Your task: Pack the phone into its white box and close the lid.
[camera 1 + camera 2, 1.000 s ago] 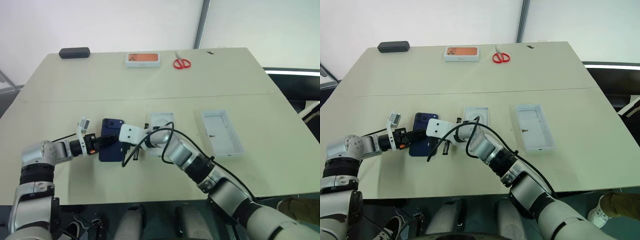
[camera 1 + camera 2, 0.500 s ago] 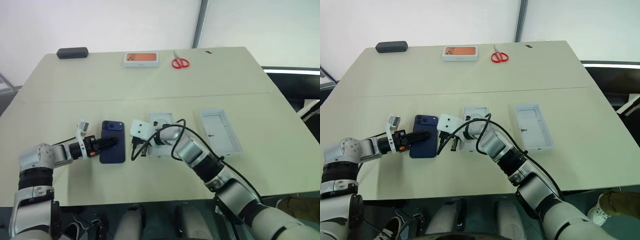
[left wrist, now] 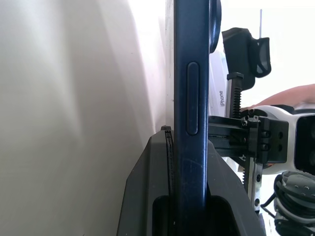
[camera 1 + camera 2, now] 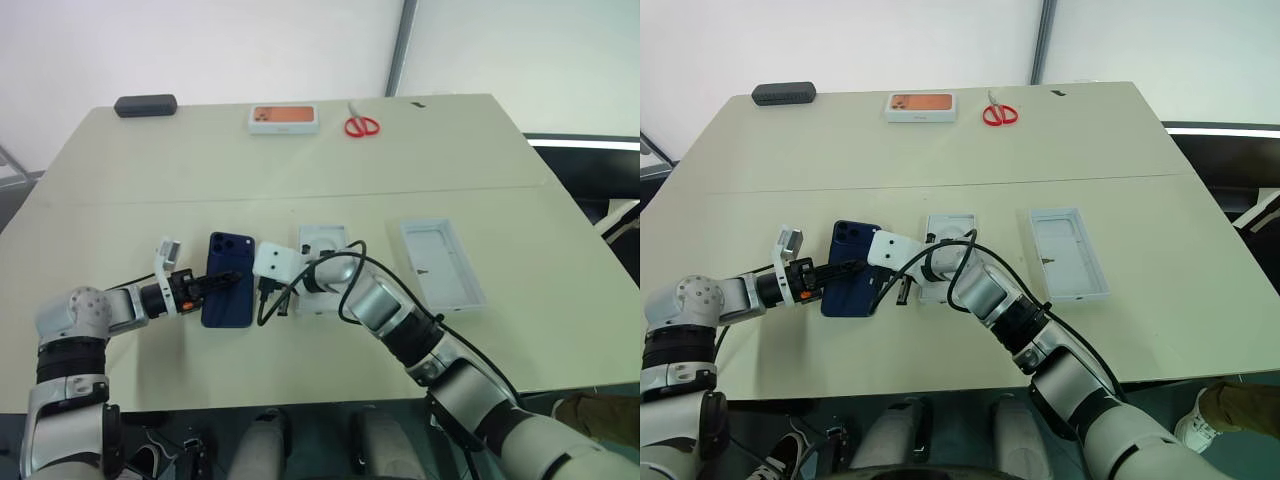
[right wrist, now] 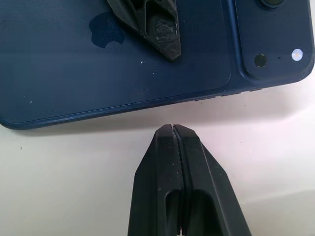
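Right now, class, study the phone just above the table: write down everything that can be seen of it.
The phone is a slim dark navy-blue slab with a glossy back and a camera cluster in one far corner. It is held back-up just above the beige table, left of the white box. The left gripper has its fingers clamped on its edge; the right gripper, shut, sits just beside its long side.
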Robot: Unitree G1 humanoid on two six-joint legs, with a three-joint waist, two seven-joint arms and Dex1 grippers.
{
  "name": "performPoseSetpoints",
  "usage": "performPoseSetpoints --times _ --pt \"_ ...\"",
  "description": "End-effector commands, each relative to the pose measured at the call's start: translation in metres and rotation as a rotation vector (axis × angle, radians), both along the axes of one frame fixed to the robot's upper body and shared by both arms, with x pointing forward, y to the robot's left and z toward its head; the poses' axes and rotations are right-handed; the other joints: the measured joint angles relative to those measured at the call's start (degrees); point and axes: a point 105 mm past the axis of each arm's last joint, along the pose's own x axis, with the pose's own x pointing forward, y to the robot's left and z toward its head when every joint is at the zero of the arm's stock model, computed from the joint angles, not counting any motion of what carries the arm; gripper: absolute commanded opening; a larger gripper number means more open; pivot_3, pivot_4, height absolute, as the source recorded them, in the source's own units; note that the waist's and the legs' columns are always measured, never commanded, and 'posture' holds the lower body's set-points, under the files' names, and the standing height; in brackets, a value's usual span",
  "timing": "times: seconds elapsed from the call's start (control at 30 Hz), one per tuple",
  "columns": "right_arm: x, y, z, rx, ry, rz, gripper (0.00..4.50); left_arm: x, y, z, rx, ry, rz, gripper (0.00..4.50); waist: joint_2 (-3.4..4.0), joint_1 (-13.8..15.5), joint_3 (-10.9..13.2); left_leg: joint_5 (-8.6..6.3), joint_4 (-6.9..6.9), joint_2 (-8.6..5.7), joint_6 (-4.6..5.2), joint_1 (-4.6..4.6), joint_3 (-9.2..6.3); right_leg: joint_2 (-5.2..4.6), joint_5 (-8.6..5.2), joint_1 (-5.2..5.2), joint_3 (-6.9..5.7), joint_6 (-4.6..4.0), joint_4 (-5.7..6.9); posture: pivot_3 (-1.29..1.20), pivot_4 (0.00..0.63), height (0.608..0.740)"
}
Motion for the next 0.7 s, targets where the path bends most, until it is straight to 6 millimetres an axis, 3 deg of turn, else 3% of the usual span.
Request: performPoseSetpoints --times 0.03,0.23,0.4,0.5,0.6,0.7 --pt "-0.002 0.006 0.008 0.022 -0.032 0.021 0.00 -0.005 0.002 -0.008 0.006 0.054 0.012 0.01 0.00 0.00 0.00 0.00 0.00 0.00 0.00 0.00 0.00 0.00 0.00 0.00 0.00 0.00 0.00 0.00 0.150 0.740" --pt "0.000 0.005 0.017 0.072 -0.009 0.010 0.00 -0.001 0.008 0.001 -0.069 0.055 0.060 0.01 0.00 -0.04 0.00 0.00 -0.01 0.00 0.00 0.00 0.00 0.00 0.00 -0.02 0.00 0.00 0.00 0.00 0.150 0.740" --pt "-0.005 0.004 0.062 0.334 0.063 0.057 0.00 -0.002 0.014 0.014 -0.196 0.043 0.092 0.01 -0.08 -0.15 0.06 0.00 -0.02 0.04 0.00 -0.03 0.00 0.03 0.00 -0.06 0.01 0.00 0.01 0.00 0.150 0.740" --pt "-0.007 -0.011 0.071 0.413 0.155 0.069 0.00 -0.003 0.015 0.023 -0.253 0.022 0.097 0.01 -0.09 -0.02 0.06 0.00 -0.02 0.05 0.00 -0.05 -0.02 0.02 0.00 -0.08 0.00 0.00 0.00 0.00 0.150 0.740" --pt "-0.006 -0.024 0.064 0.372 0.133 0.056 0.89 -0.004 0.015 0.031 -0.299 -0.007 0.095 0.00 -0.12 0.10 0.07 0.00 -0.01 0.04 0.00 -0.06 -0.01 -0.01 0.00 -0.07 0.00 0.00 0.00 0.00 0.150 0.740" --pt "-0.016 -0.050 0.056 0.312 0.124 0.084 2.30 -0.005 0.013 0.029 -0.241 -0.069 0.105 0.00 -0.13 0.20 0.08 0.00 -0.01 0.01 -0.01 -0.09 -0.01 -0.08 0.00 -0.07 -0.01 0.00 -0.03 0.00 0.150 0.740"
